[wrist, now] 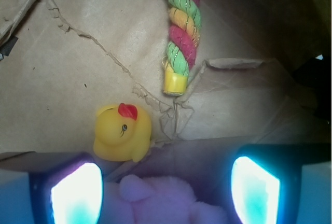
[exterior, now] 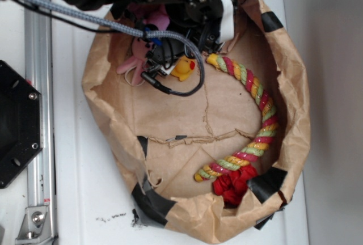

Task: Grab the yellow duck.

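The yellow duck (exterior: 184,68) (wrist: 123,133), small and glossy with a red beak, lies on the brown paper floor of a paper-bag nest. My gripper (wrist: 165,193) hovers over the nest's back left part, jaws wide apart. In the wrist view the duck sits just beyond my left fingertip (wrist: 78,193), outside the gap. A pink plush (wrist: 166,200) (exterior: 131,63) lies between the fingers. In the exterior view the arm and its cable (exterior: 170,35) cover most of the gripper and part of the plush.
A striped red-yellow-green rope toy (exterior: 258,103) (wrist: 180,32) curves along the nest's right side, with a crumpled red object beside it. The crumpled paper wall (exterior: 102,86) rings everything, taped black in places. A metal rail (exterior: 38,114) runs along the left.
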